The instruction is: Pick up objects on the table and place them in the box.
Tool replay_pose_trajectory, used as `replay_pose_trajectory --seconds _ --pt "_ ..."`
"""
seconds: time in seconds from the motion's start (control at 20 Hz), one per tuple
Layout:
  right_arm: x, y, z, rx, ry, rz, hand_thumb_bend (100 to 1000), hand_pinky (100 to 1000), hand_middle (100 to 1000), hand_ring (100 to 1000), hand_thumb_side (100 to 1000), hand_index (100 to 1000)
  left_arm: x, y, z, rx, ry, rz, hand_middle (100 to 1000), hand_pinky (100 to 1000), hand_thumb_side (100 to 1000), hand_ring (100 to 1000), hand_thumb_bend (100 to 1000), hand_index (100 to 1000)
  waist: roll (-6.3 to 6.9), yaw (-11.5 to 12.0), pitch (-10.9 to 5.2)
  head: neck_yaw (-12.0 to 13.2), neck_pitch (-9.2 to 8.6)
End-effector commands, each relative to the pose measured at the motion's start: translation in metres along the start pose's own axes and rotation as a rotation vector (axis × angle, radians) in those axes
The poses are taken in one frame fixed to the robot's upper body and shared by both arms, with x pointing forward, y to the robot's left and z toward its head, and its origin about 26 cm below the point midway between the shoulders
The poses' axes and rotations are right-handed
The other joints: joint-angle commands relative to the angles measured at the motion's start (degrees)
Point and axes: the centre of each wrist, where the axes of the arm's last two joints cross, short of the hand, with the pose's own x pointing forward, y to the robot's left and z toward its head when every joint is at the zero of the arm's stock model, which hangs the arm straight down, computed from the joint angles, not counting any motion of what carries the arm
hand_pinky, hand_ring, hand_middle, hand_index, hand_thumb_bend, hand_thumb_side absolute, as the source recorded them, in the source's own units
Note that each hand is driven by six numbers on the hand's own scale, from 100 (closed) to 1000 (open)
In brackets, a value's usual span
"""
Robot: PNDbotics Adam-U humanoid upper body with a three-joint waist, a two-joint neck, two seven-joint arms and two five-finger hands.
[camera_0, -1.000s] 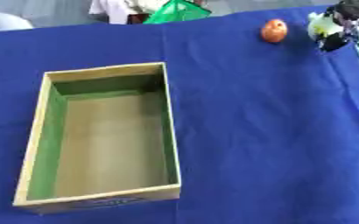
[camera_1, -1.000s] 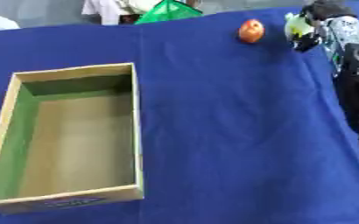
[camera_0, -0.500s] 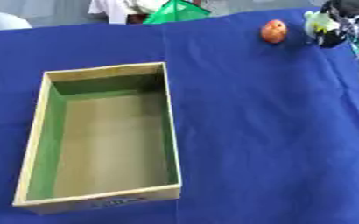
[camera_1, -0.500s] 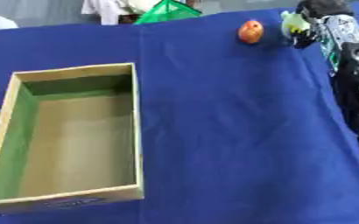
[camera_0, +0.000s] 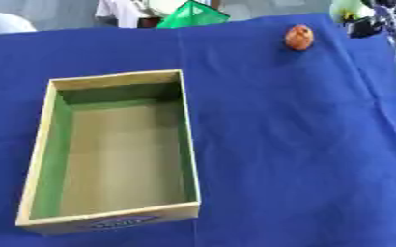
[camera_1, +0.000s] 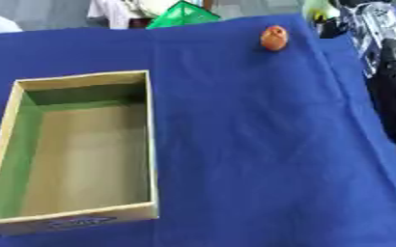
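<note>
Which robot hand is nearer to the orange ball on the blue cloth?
The right robot hand: it is at the far right corner, just right of the orange ball. The left robot hand is not in view.

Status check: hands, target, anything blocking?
Right hand at far right edge, fingers unclear; left unseen. Small orange round object on blue cloth, ungrasped. Cardboard box empty. Path clear.

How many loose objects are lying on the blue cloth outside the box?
1: a small orange-red object at the far right, apart from the box. The right hand beside it may hide something.
</note>
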Motion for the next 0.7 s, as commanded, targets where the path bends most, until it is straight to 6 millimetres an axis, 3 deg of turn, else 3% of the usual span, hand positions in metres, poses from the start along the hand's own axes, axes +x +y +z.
replay_pose_trajectory --seconds 0.05,0.4,0.7 --pt "-0.005 -0.048 0.014 -0.129 -0.086 0.019 100 646 555 630 100 695 0.006 0.005 -0.008 -0.008 -0.041 -0.017 727 751 784 837 253 770 -0.2 -0.27 -1.58 0.84 0.55" --pt "0.037 -0.093 0.066 -0.263 -0.355 -0.049 100 642 540 611 100 686 0.006 0.006 -0.009 -0.008 -0.047 -0.025 727 752 776 836 261 771 -0.49 -0.9 -2.41 3.02 0.98" --pt "0.075 -0.108 0.108 -0.299 -0.573 -0.121 100 628 536 592 100 687 0.006 0.006 -0.008 -0.007 -0.043 -0.025 726 752 772 835 266 771 -1.12 -0.71 -3.38 4.05 1.76"
